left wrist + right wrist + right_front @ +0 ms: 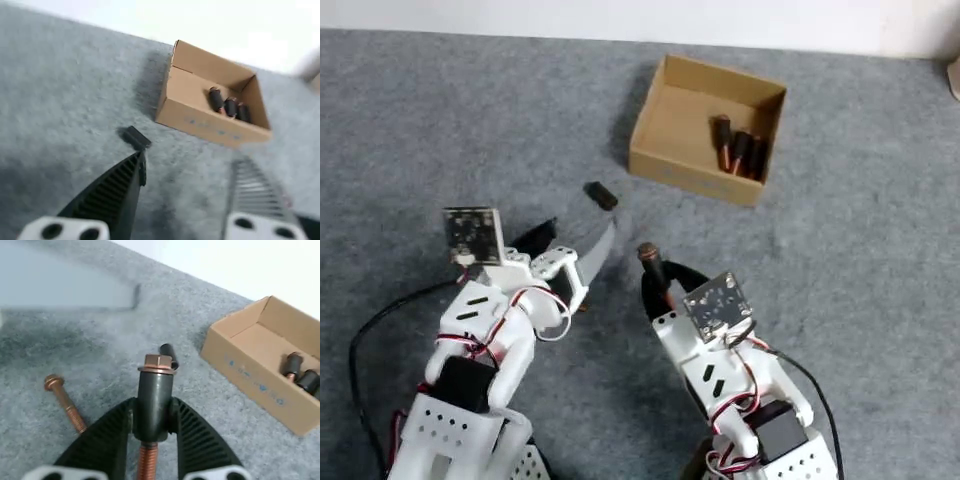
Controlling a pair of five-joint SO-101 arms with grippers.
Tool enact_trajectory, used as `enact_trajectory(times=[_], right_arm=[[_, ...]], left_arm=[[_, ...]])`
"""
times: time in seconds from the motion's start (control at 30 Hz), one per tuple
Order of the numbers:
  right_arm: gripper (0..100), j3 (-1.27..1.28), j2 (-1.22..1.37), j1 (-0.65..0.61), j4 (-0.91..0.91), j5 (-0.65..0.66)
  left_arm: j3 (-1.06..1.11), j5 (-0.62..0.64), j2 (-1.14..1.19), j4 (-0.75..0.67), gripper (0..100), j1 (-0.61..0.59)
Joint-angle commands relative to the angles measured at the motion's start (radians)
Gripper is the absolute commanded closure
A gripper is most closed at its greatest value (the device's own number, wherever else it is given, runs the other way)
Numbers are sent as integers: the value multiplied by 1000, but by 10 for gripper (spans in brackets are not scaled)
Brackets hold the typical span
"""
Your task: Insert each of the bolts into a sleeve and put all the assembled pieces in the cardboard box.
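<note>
The right gripper (152, 409) is clamped on a sleeved bolt (155, 382), whose long axis runs along the fingers, head outward; the box (690, 178), with three pieces (740, 148) inside, lies ahead and slightly right, nearer this arm; the left gripper (192, 165) gapes wide, a loose sleeve (136, 137) just beyond its dark finger; a spare bolt (64, 402) lies on the mat.

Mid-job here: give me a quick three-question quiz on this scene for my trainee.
1. True or false: the right pincer is shut on a sleeved bolt.
2. How many assembled pieces lie in the cardboard box? A) one B) three C) five
3. Fill in: the left pincer, near the loose sleeve, is ____.
Key: 1 true; 2 B; 3 open.
</note>
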Motion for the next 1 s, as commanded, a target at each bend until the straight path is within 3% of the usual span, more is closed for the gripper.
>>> enact_trajectory(times=[0.0,0.33,0.6,0.8,0.97], right_arm=[[995,-44,-8,38,-51,5],[995,-44,-1,99,-88,5],[995,-93,36,159,-104,-18],[995,-335,513,194,-220,-17],[995,-742,1066,277,-297,-18]], left_arm=[[27,-328,-1,-118,993,-5],[133,-381,33,-241,992,-10],[-16,-377,515,-384,992,-12],[-232,-376,926,-413,993,-13],[-285,-367,984,-413,993,-44]])
